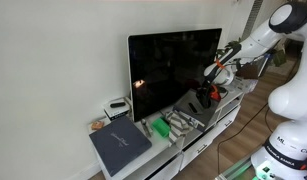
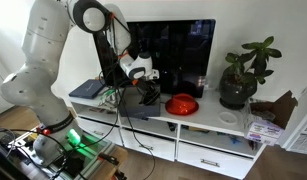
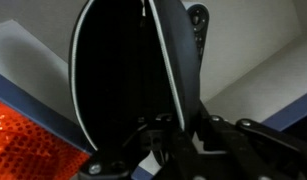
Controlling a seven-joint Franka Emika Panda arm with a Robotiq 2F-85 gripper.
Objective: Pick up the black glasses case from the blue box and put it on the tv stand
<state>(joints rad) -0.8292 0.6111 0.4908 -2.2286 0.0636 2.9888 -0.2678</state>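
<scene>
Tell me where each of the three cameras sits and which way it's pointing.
Exterior view: stands off one end of the tv stand, looking diagonally along it at the TV; the arm, white base and gripper show.
Exterior view: stands in front of the tv stand, facing the TV; the arm shows at picture-left.
Wrist view: sits on the wrist, looking along the gripper at the black glasses case it grips.
Shared: both exterior views show TV, stand and gripper; the red object also appears in the wrist view.
</scene>
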